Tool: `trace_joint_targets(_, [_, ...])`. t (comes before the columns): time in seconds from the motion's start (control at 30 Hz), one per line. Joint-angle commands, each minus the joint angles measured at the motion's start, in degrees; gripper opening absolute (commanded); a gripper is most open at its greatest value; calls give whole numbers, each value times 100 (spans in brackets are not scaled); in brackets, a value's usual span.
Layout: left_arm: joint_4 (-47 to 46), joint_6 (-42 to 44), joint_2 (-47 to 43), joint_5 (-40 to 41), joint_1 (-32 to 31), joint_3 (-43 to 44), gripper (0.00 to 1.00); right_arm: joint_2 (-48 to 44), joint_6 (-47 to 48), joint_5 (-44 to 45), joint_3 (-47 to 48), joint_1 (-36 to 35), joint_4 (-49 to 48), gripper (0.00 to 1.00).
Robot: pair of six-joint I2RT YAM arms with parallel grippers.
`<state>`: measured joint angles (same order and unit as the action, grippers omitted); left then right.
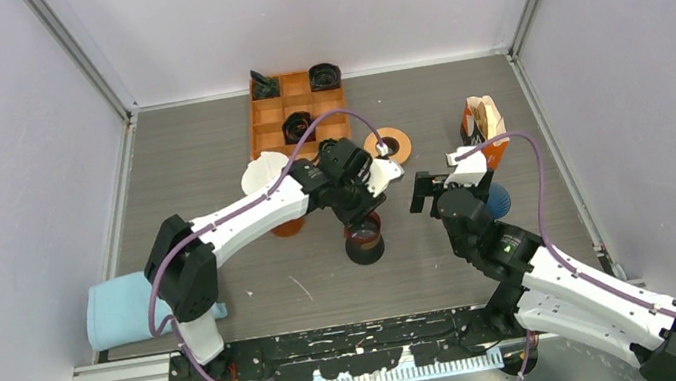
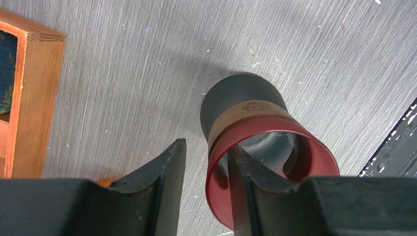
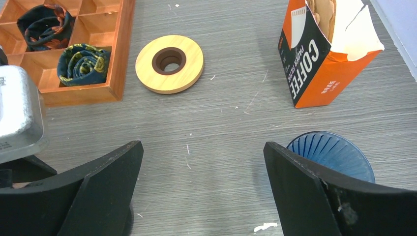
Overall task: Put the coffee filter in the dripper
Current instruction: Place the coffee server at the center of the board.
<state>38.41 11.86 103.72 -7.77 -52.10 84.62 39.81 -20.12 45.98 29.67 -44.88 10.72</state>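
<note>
A blue ribbed dripper (image 3: 330,155) stands on the table right behind my right gripper's right finger; it also shows in the top view (image 1: 499,197). An orange box of coffee filters (image 3: 314,59), torn open at the top, stands behind it. A white paper filter (image 1: 263,173) lies by the wooden tray, partly under my left arm. My right gripper (image 3: 201,145) is open and empty over bare table. My left gripper (image 2: 208,145) is open, with one finger inside and one outside the rim of a red-and-black cup (image 2: 246,115).
A wooden compartment tray (image 1: 297,111) with dark rolled items stands at the back. A wooden ring (image 3: 169,63) lies beside it. A blue cloth (image 1: 119,309) lies at the front left. An orange object (image 1: 289,226) sits under my left arm.
</note>
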Motion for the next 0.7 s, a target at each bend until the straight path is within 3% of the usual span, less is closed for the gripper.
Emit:
trace_joint_targets(0.0, [-202, 111, -253, -86, 26, 290, 41, -105, -71, 103, 168, 11, -71, 100])
trace_joint_targets(0.2, [-135, -109, -643, 50, 33, 425, 59, -64, 54, -2, 371, 7, -16, 100])
trace_joint_targets(0.43, [36, -754, -1316, 978, 33, 650, 80, 462, 317, -253, 768, 94, 10, 100])
trace_joint_targets(0.67, [563, -1253, -1948, 2138, 41, 877, 93, 1204, 366, -1068, 1239, 640, 60, 100])
